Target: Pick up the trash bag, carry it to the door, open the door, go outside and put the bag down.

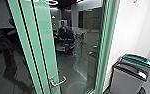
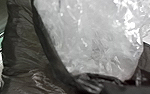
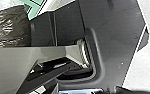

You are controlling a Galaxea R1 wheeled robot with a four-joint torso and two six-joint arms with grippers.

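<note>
The trash bag [image 2: 96,45] shows large in the left wrist view, dark film around a bulging, shiny, pale translucent part. Part of the dark bag [image 3: 11,26] also appears in the right wrist view, beside the robot's dark plate. In the head view the glass door has a green frame [image 1: 44,37] and a curved metal handle [image 1: 59,81] low on it; whether the door is fully closed I cannot tell. How the fingers of either gripper stand is not discernible.
Two bins, one with a green top [image 1: 138,60] and one with a dark top [image 1: 131,71], stand right of the door by a white wall [image 1: 131,27]. Behind the glass, a person [image 1: 63,30] shows small.
</note>
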